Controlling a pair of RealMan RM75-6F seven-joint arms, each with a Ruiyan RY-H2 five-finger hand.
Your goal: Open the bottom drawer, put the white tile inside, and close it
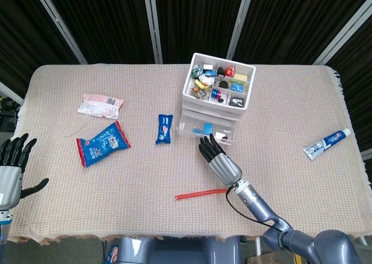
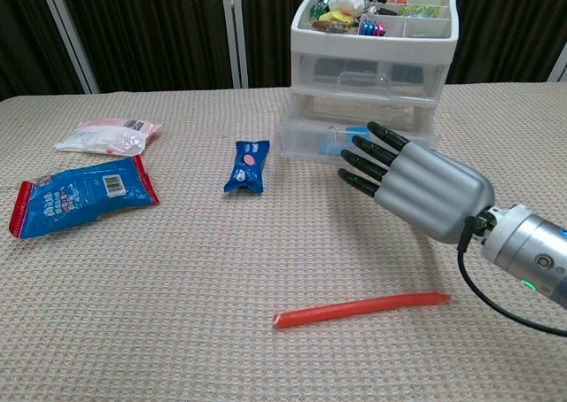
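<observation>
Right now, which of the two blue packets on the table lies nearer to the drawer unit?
The small blue packet, just left of the drawer unit. The larger blue packet with red edges lies further left.

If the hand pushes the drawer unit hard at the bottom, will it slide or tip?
The drawer unit looks like light, thin plastic, so it would probably slide on the woven cloth rather than tip. It is stacked tall, with a loaded top tray, so a higher push seems riskier. The right hand is low.
</observation>
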